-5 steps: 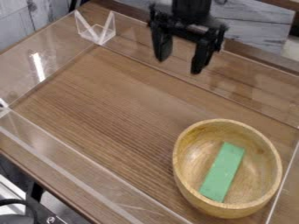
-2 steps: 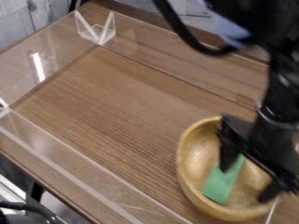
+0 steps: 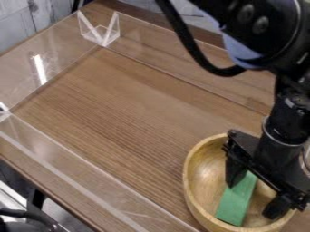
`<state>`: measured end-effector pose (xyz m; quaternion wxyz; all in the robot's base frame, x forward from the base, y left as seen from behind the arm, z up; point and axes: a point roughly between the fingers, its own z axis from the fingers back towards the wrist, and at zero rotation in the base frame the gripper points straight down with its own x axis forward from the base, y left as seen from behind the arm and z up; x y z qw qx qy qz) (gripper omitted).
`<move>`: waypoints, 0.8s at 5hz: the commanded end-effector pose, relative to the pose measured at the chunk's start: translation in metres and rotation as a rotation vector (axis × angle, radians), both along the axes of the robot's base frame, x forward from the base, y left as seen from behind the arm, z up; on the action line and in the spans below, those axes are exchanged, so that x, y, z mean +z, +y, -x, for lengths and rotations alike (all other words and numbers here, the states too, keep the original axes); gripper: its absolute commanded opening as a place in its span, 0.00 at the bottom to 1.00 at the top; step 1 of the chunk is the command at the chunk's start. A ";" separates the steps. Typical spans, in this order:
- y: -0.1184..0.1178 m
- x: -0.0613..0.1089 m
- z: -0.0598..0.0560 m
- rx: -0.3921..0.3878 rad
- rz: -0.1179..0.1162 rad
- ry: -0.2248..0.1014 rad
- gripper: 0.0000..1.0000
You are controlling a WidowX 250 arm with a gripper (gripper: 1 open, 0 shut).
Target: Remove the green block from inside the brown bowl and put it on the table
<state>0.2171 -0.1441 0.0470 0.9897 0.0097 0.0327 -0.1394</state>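
My claw (image 3: 269,186) is spread wide over the bowl (image 3: 204,181), its fingers now lower around the green block (image 3: 238,199).

A robot arm (image 3: 248,41) over a walled table (image 3: 103,118) suggests a lab.

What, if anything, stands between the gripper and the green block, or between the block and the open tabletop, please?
Nothing visible separates the gripper from the green block. The brown bowl's rim stands between the block and the table, so it probably needs lifting over.
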 end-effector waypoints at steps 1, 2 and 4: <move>-0.001 0.002 -0.007 0.002 0.022 -0.032 0.00; 0.000 0.002 -0.007 0.010 0.028 -0.027 0.00; 0.006 0.014 -0.002 0.032 0.034 0.013 0.00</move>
